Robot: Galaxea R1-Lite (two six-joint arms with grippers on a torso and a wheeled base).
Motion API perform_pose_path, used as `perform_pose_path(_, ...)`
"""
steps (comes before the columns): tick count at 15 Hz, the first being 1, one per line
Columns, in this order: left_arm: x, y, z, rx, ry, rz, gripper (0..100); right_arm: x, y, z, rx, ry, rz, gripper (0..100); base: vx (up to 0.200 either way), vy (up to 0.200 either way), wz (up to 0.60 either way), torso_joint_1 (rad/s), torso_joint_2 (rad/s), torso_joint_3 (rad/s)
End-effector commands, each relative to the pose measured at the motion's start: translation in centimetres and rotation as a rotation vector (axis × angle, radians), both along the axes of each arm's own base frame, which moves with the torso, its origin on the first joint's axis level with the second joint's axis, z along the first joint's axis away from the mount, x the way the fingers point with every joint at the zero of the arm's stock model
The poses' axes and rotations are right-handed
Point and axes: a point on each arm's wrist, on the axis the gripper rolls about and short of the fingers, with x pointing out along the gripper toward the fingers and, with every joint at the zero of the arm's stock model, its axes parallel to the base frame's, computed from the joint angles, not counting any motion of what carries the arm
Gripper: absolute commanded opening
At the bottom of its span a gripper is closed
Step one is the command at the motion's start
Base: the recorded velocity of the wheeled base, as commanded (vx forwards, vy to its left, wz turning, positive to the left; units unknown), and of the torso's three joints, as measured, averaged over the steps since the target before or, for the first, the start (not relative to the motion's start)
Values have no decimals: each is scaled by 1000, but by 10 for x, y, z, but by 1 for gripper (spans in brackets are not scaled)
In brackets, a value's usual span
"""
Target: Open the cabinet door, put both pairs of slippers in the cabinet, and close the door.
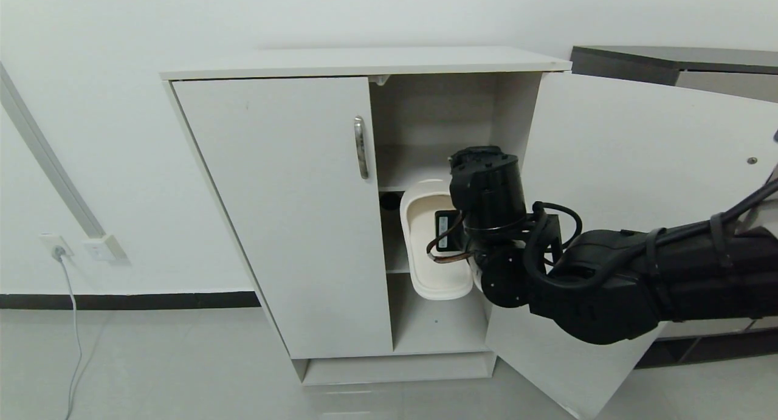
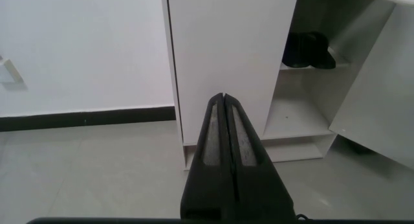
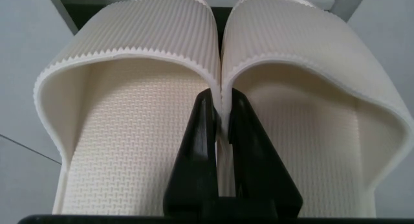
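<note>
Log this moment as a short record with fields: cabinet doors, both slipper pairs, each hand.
Cabinet: white two-door cabinet; left door shut, right door swung open
Cream pair: cream ribbed foam slippers, pinched together by their inner walls, held at the open compartment
Dark pair: black slippers resting on an inner shelf
Right hand: shut on the cream pair
Left hand: shut, empty, back from the cabinet

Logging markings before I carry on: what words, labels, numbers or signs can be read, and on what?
No text is readable.
Pale sticker on the black block at the right wrist: too small to read.
White two-door cabinet, cream ribbed foam slippers, white wall socket: no print shows.
</note>
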Motion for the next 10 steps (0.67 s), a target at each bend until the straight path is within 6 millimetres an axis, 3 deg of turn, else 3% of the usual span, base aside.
perform_pose_path(1, 0, 0, 0, 0, 1, 0, 0, -1, -2, 6, 12, -10, 3, 0, 0, 0, 0, 0, 0, 0)
perform_pose_path(8, 0, 0, 0, -2, 1, 0, 0, -1, -2, 4, 11, -2, 19, 0, 0, 0, 0, 0, 0, 0)
perform_pose_path(10, 0, 0, 0, -2, 1, 0, 0, 0, -2, 3, 11, 1, 24, 0, 200, 0, 0, 0, 0, 0)
